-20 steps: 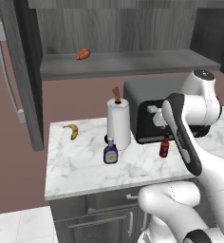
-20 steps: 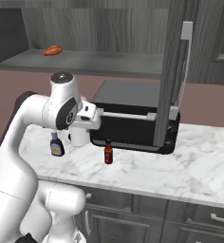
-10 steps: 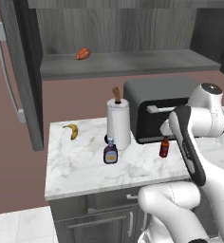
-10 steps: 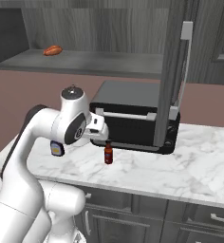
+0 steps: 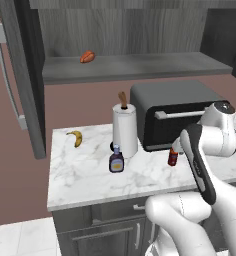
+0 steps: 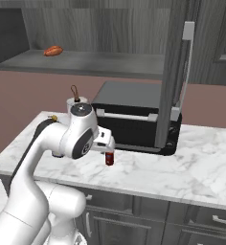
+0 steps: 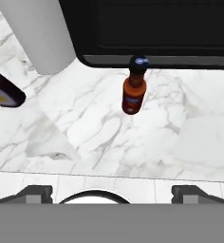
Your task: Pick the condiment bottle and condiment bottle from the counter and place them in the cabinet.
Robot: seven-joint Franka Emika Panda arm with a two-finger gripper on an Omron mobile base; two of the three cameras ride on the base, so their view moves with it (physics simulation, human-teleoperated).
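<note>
The slim red condiment bottle (image 7: 134,90) with a black cap stands upright on the marble counter (image 7: 85,137), just in front of the toaster oven. It also shows from both sides (image 5: 173,157) (image 6: 109,158). The squat dark-purple condiment bottle (image 5: 116,161) stands by the paper-towel roll and sits at the left edge of the hand view (image 7: 4,92). My gripper (image 7: 112,192) hovers above the counter, open and empty, with the red bottle ahead of its fingertips (image 7: 190,192). The hand (image 6: 103,139) hangs just short of the red bottle. The cabinet (image 5: 130,67) stands open above, its door (image 5: 20,75) swung out.
A black toaster oven (image 5: 175,120) fills the back of the counter right behind the red bottle. The white paper-towel roll (image 5: 125,131) stands to its left, and a banana (image 5: 76,137) lies further left. An orange-red item (image 5: 87,56) rests on the cabinet shelf. A second open door (image 6: 175,72) hangs at the right.
The arm has swung to the right, bringing the hand near the red bottle. The jaws stayed open and both bottles stayed put.
</note>
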